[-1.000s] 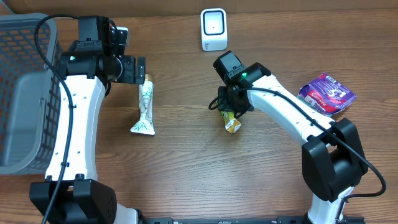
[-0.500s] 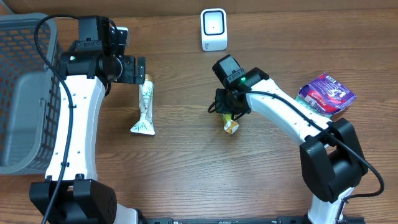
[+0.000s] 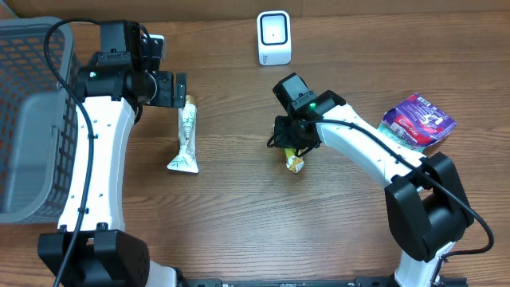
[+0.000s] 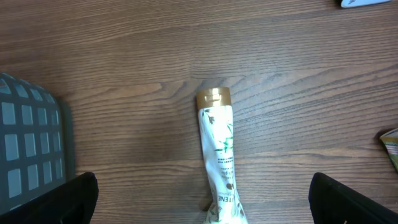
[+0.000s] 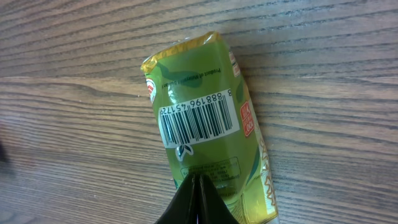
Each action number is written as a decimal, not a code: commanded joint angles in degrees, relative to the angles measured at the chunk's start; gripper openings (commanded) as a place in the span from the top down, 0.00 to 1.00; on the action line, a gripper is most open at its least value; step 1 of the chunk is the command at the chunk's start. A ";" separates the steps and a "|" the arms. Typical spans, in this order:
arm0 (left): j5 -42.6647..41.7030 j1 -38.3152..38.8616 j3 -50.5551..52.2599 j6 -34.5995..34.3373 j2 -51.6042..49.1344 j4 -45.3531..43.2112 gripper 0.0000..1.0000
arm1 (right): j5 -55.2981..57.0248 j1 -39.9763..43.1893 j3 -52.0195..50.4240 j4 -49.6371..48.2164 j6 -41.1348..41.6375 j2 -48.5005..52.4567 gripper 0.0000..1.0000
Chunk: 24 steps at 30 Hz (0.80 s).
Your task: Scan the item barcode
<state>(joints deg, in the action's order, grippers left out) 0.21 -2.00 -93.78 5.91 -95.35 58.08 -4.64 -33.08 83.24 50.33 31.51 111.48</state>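
Observation:
A green drink carton (image 5: 205,118) lies flat on the wooden table, its barcode (image 5: 199,121) facing up. My right gripper (image 5: 199,202) is shut, its joined tips resting over the carton's near end with nothing between them. Overhead, the carton (image 3: 296,163) pokes out just below the right gripper (image 3: 292,145). The white scanner (image 3: 273,37) stands at the table's far edge. My left gripper (image 4: 202,202) hangs wide open above a white tube (image 4: 219,155) with a gold cap, one finger (image 4: 53,199) on each side and clear of it.
A grey mesh basket (image 3: 24,119) fills the left side, and its corner (image 4: 31,149) shows in the left wrist view. A purple packet (image 3: 418,119) lies at the right. The tube (image 3: 186,135) lies below the left gripper (image 3: 181,89).
The right gripper has shifted slightly to the left, and the carton under it has moved a little with it. The left arm has stayed still.

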 commanded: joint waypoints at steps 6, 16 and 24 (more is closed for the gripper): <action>-0.02 -0.22 -0.42 -1.01 1.27 0.00 0.00 | -4.52 -0.04 -2.47 0.70 -0.26 3.52 0.96; -0.02 -0.22 -0.42 -1.01 1.29 0.00 0.00 | -10.91 0.15 2.23 3.58 -8.13 2.25 0.93; -0.02 -0.22 -0.42 -1.01 1.27 0.00 0.01 | -9.31 1.33 10.86 12.39 -18.99 -4.17 0.43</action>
<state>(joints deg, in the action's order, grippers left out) 0.21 -2.00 -93.78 5.91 -95.35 58.08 -15.14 -32.97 89.73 60.31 20.25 112.81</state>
